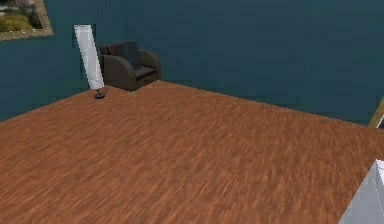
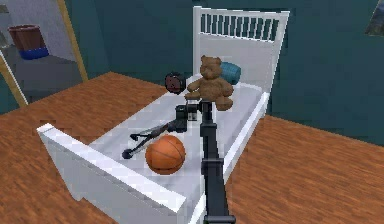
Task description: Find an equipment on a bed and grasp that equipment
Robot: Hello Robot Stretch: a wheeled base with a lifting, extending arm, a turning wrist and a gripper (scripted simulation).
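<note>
A white-framed bed (image 2: 95, 165) with a pale cover stands in the arm side view. On it lie an orange basketball (image 2: 166, 154) near the footboard and a small dark round thing with a reddish rim (image 2: 174, 80) farther up. A brown teddy bear (image 2: 213, 82) sits by a teal pillow (image 2: 233, 72) at the headboard. My arm (image 2: 212, 165) reaches out over the bed. The gripper (image 2: 184, 112) is over the cover beside the ball. I cannot tell whether it holds anything.
A dark armchair (image 1: 130, 65) and a white floor lamp (image 1: 88, 55) stand against the teal wall across bare wooden floor (image 1: 190, 150). A framed picture (image 1: 22, 18) hangs at upper left. A white bed corner (image 1: 368, 200) shows at lower right. A wood-framed opening (image 2: 35, 50) lies left of the bed.
</note>
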